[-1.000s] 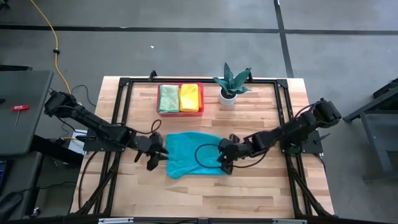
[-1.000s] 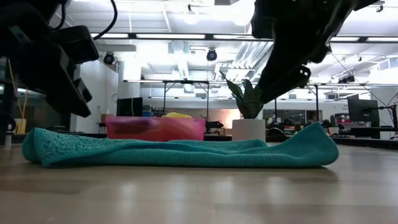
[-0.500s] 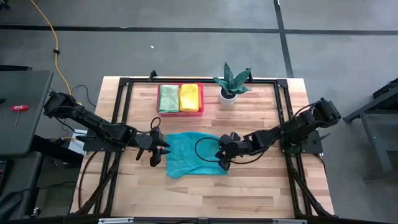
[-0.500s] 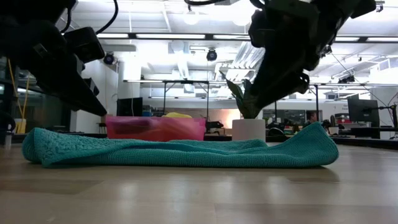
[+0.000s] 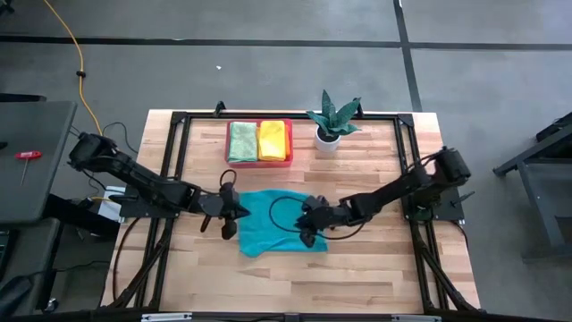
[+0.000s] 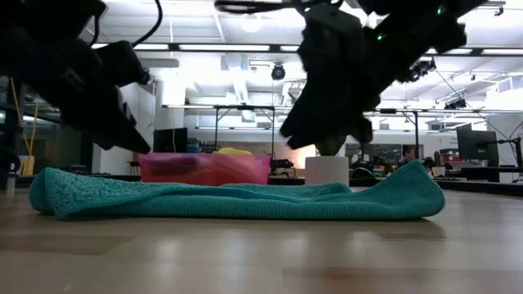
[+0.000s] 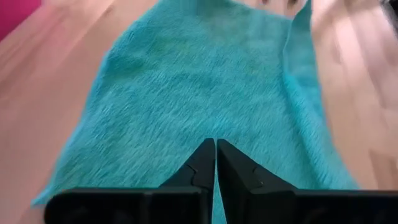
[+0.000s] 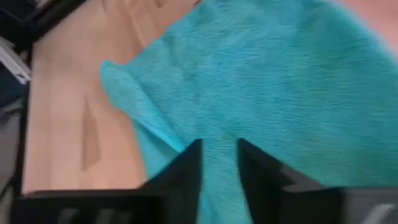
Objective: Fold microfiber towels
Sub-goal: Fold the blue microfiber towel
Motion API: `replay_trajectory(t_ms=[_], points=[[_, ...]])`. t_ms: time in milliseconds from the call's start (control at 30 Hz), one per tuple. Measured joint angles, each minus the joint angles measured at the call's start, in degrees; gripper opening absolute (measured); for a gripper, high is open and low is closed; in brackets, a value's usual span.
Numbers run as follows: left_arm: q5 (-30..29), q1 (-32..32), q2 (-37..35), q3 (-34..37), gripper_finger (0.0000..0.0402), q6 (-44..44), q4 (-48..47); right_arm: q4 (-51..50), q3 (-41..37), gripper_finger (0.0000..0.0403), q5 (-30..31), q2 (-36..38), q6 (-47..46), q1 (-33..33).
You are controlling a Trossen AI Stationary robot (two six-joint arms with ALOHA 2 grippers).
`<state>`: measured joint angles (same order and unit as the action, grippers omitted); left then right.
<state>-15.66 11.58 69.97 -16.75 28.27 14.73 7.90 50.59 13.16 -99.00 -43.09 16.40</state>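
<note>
1. High view: the teal towel (image 5: 275, 225) lies spread on the wooden tabletop (image 5: 357, 277), on the near side of the pink tray (image 5: 259, 161). The tray holds a light green towel (image 5: 241, 140) and a yellow towel (image 5: 273, 139) side by side. A potted plant (image 5: 332, 119) stands just beside the tray. The left gripper (image 5: 231, 211) hangs at the teal towel's left edge; the right gripper (image 5: 308, 224) hangs over the towel's right part.

2. Low view: the teal towel (image 6: 237, 200) lies low and rumpled across the tabletop, its right end raised in a small peak. The pink tray (image 6: 204, 169) and the plant's white pot (image 6: 327, 170) stand behind it. Both arms hang dark above the towel, apart from it here.

3. Left wrist view: the left gripper's (image 7: 216, 163) fingers (image 7: 202, 171) are clenched together with nothing between them, above the teal towel (image 7: 205, 93), which has one long edge folded up.

4. Right wrist view: the right gripper's (image 8: 219, 163) fingers (image 8: 186, 171) stand a little apart, grasping nothing, over the teal towel (image 8: 280, 87), close to a rumpled corner.
</note>
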Motion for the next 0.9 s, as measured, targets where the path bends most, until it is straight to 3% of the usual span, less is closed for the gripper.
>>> replay_trajectory(t_ms=[133, 267, 433, 900], points=[[0.1, 0.0, 5.1, 0.0, 0.0004, 0.0, 6.7, 5.3, 2.2, 0.0014, -2.1, -5.0, -2.0, -0.1], [0.4, 0.0, 10.5, 0.0, 0.0001, 0.6, 9.9, 4.5, 5.7, 0.0024, -2.6, -9.3, -3.4, -1.1], [1.3, 0.0, 15.4, -0.3, 0.0001, 2.3, 13.0, 3.7, 10.0, 0.0003, -3.6, -12.5, -4.6, -3.2], [-1.0, -4.1, 22.3, -0.8, 0.0, 2.6, 17.6, -1.7, 12.0, 0.0001, -10.9, -13.5, -4.9, -5.9]])
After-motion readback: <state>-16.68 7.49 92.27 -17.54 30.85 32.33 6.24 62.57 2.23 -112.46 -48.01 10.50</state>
